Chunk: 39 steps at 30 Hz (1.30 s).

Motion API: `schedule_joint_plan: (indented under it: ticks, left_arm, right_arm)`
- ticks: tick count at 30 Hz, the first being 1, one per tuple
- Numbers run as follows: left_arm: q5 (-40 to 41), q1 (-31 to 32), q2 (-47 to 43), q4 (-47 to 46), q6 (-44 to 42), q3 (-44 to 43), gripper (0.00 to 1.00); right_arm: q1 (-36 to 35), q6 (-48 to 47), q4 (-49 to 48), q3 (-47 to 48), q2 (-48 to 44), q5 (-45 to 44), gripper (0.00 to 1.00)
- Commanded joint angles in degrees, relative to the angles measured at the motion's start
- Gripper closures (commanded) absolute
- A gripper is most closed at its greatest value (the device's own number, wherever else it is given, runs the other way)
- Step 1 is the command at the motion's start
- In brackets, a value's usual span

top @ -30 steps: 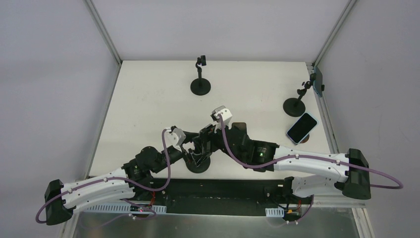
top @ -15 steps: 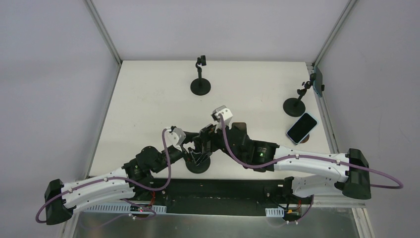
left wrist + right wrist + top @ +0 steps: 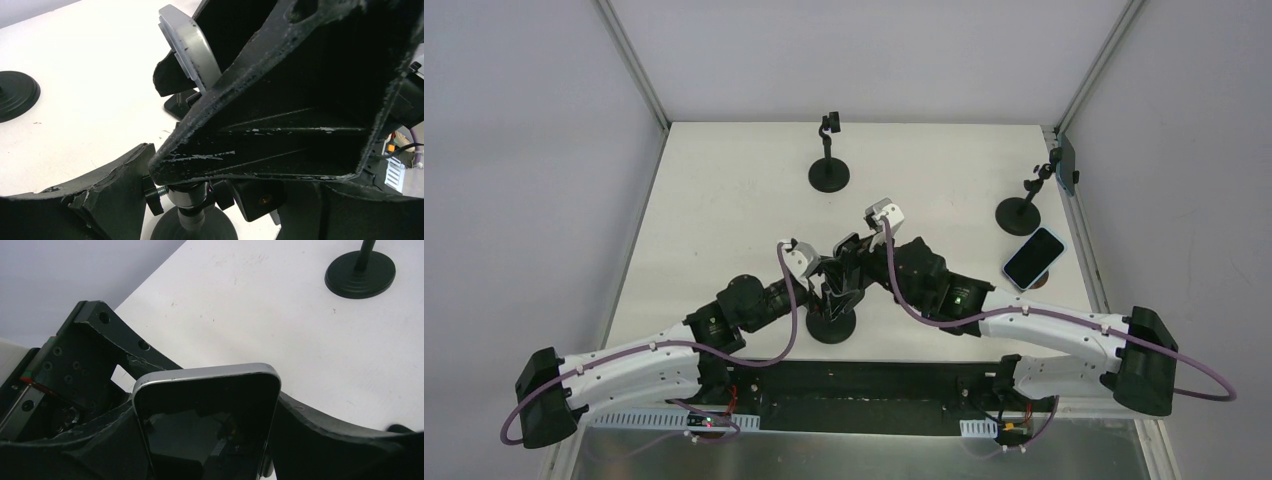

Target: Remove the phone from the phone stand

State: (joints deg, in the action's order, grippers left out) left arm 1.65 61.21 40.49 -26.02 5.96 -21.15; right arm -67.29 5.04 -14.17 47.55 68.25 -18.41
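Note:
The phone [image 3: 205, 420], dark-screened with a silver rim, stands upright between my right gripper's [image 3: 205, 450] fingers, which are shut on its sides. Its silver edge shows in the left wrist view [image 3: 192, 50]. The black phone stand [image 3: 832, 327] sits on its round base near the table's front middle. Its silver ball joint [image 3: 192, 195] and knob lie between my left gripper's [image 3: 210, 200] jaws, which press on the stand's head. In the top view the left gripper [image 3: 822, 287] and right gripper [image 3: 851, 275] meet just above the stand. Whether the clamp still holds the phone is hidden.
An empty stand [image 3: 829, 172] is at the back middle; its base shows in the right wrist view [image 3: 360, 267]. A stand [image 3: 1022, 213] at the right edge holds another phone [image 3: 1065, 165]. A blue-cased phone [image 3: 1033, 257] lies flat near it.
Both grippers have shifted a little toward the back and to the right over the stand, the left arm reaching further forward. The stand's base has slid slightly right.

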Motion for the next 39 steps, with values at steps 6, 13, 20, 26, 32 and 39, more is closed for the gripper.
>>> schedule_joint_plan:
  ticks: [6, 13, 20, 26, 32, 39]
  left_arm:
    - [-24.1, 3.0, 0.9, -9.1, 4.5, -7.0, 1.0]
    - [-30.9, 3.0, -0.2, -9.1, 4.6, -7.7, 1.0]
    - [-36.4, 3.0, -0.4, -9.0, 4.9, -8.2, 1.0]
    - [-35.4, 3.0, -1.2, -9.0, 5.3, -7.1, 1.0]
    - [-34.5, 3.0, -1.4, -9.0, 4.9, -6.4, 1.0]
    - [-33.3, 3.0, -1.6, -9.0, 4.6, -6.0, 1.0]
  right_arm:
    - [8.2, -10.7, -2.7, -6.6, 9.7, 3.8, 1.0]
    - [11.0, -11.1, -4.9, -8.7, 10.6, 6.0, 1.0]
    - [12.0, -12.6, -5.6, -11.3, 9.5, 7.2, 1.0]
    - [12.2, -13.8, 4.6, -11.3, 2.2, 15.6, 1.0]
    - [10.7, -10.6, 12.3, -10.9, -5.0, 20.9, 1.0]
    - [6.5, -3.6, 16.6, -8.9, -6.9, 14.8, 1.0]
